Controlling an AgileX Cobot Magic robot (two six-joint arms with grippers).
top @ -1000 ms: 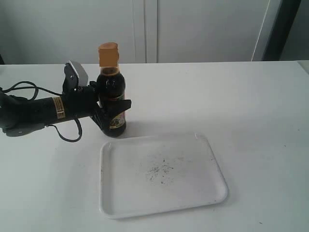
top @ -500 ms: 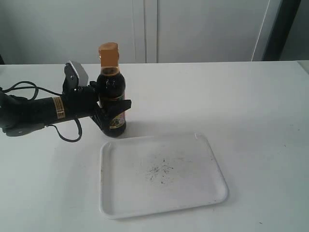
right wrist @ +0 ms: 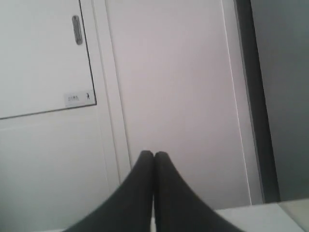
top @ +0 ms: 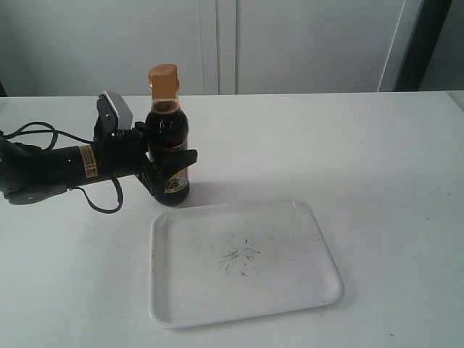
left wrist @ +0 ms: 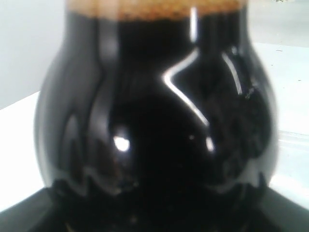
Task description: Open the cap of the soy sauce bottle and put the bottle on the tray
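White table (top: 377,167), white cabinet doors (top: 290,43) along the back wall.

Nearest the camera: the tray (top: 319,283), flat on the table, holding only dark specks at its centre. It sits on the camera side of the left gripper (top: 168,165), close by, not touching it.

Left gripper comes in low from the left of the exterior view, jaws closed round the lower body of the soy sauce bottle (top: 168,148), one finger in front across the label, the other behind. Bottle upright, base looks to be on the table just past the tray's far-left corner, outside the tray. Dark liquid fills it up to the neck. The cap (top: 163,81) sits straight above the gripper and looks closed. Left wrist view is filled by dark glass, blurred.

Right gripper (right wrist: 154,155): not seen in the exterior view. Its own camera shows fingertips pressed together with nothing between, pointed at the cabinet doors.
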